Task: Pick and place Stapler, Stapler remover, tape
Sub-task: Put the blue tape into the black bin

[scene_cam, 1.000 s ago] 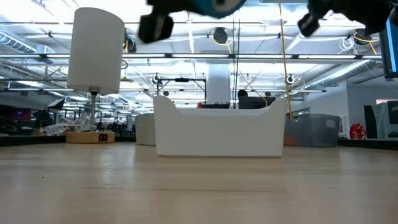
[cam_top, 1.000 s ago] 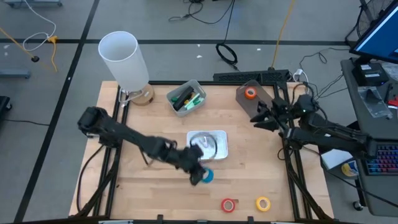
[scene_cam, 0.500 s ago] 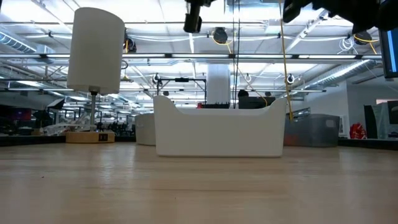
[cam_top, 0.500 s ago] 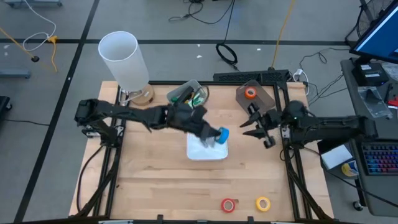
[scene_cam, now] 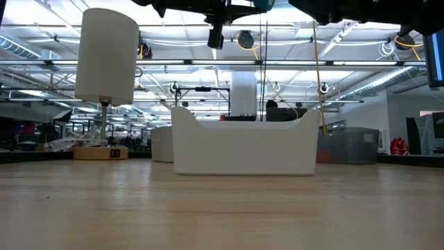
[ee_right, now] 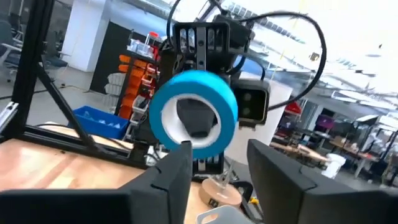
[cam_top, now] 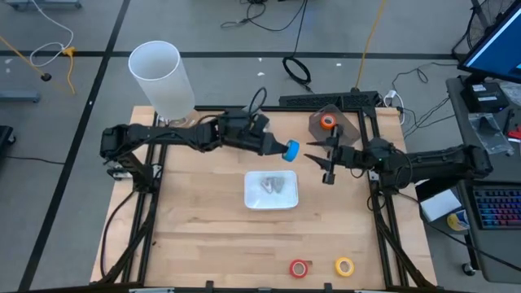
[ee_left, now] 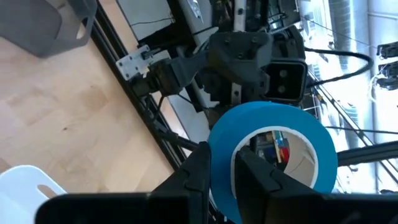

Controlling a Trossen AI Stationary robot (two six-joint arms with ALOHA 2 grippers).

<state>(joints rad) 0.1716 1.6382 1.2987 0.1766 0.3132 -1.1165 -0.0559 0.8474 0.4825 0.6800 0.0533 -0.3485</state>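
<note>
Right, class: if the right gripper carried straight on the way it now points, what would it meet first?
Most likely the blue tape roll, held up in the air by the left gripper. The right gripper faces it with open fingers, the roll roughly in line with the gap, though exact height alignment is hard to judge.

Narrow gap between left hand [cam_top: 281,149] with blue tape roll [cam_top: 291,150] and right hand [cam_top: 324,161]; front counter [cam_top: 195,236] unobstructed.
</note>
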